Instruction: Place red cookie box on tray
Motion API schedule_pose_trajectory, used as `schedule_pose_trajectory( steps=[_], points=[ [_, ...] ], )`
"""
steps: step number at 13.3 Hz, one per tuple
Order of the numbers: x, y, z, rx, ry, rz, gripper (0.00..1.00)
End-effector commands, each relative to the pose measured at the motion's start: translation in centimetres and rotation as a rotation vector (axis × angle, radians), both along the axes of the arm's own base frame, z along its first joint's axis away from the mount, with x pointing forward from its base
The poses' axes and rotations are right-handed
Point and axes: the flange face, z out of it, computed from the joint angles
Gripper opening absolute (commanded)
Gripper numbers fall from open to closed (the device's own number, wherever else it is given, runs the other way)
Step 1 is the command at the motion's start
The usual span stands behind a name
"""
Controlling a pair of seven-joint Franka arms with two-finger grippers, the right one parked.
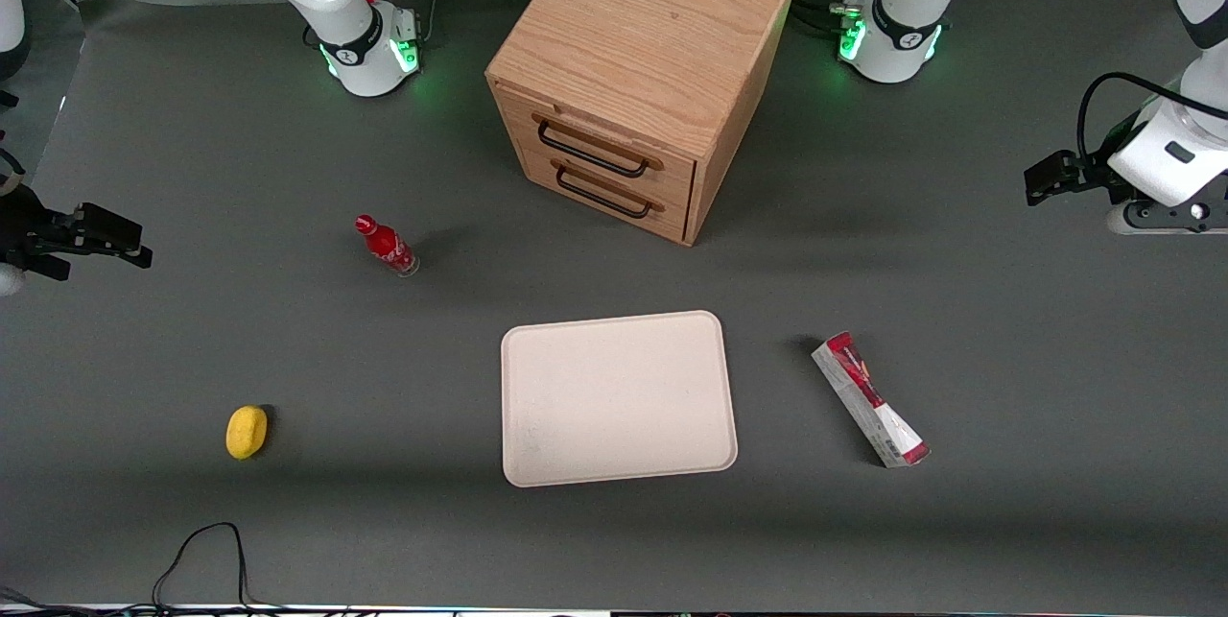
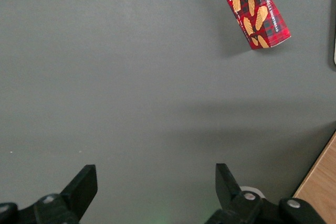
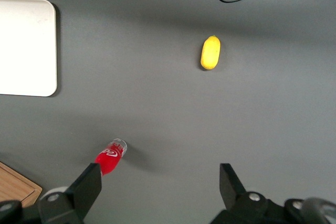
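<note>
The red cookie box (image 1: 869,398) lies flat on the grey table beside the tray (image 1: 619,396), on the working arm's side of it, with its barcode end nearer the front camera. It also shows in the left wrist view (image 2: 254,6). The beige tray is bare and also shows in the right wrist view (image 3: 26,45). My left gripper (image 1: 1041,177) hovers at the working arm's end of the table, farther from the front camera than the box and well apart from it. In the left wrist view the gripper (image 2: 155,179) is open and holds nothing.
A wooden two-drawer cabinet (image 1: 638,70) stands farther from the front camera than the tray. A small red bottle (image 1: 387,246) and a yellow object (image 1: 247,431) lie toward the parked arm's end. A black cable (image 1: 201,550) loops at the table's front edge.
</note>
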Motion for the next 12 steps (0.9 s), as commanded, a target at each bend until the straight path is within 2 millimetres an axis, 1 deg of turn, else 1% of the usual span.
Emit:
schedule_pose_trajectory(
  steps=[1,5,9,12],
  points=[
    [0.3,-0.1,0.3,0.016,0.056,-0.027,1.0],
    [0.4,0.2,0.7,0.0,0.046,-0.003,1.0],
    [1.0,-0.1,2.3,-0.002,0.011,-0.008,1.0],
    [1.1,-0.4,2.8,-0.008,0.011,-0.012,1.0]
  ],
)
